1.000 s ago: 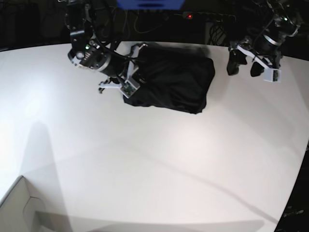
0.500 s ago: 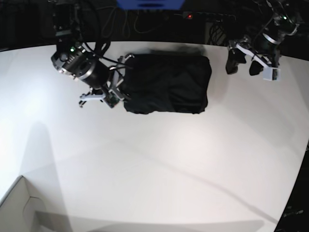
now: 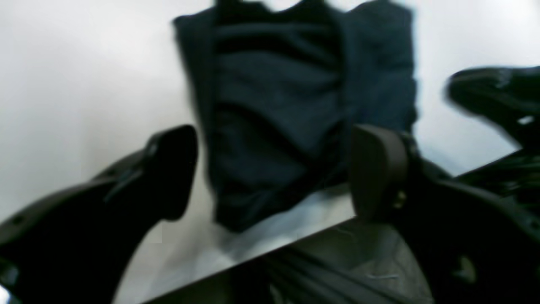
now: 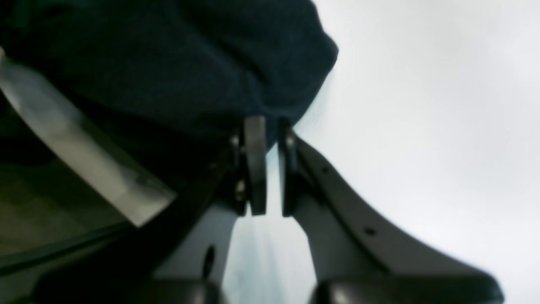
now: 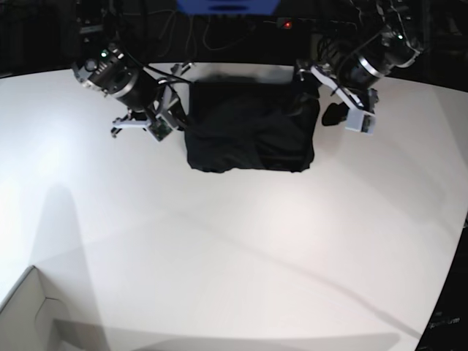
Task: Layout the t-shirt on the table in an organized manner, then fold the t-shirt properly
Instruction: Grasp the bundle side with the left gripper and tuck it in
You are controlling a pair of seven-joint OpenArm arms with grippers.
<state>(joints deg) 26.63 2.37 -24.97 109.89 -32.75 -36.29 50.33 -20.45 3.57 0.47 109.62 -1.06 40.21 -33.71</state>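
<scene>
Black arms, green LEDs, black curved fingers.

Behind the work surface lies darkness with tangled cables, a red indicator light, and a blue panel.

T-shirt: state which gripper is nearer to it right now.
Right. The right gripper has its nearly shut tips at the t-shirt edge, at the side seen on the left in the base view. The left gripper is open just off the opposite edge, not touching.
</scene>
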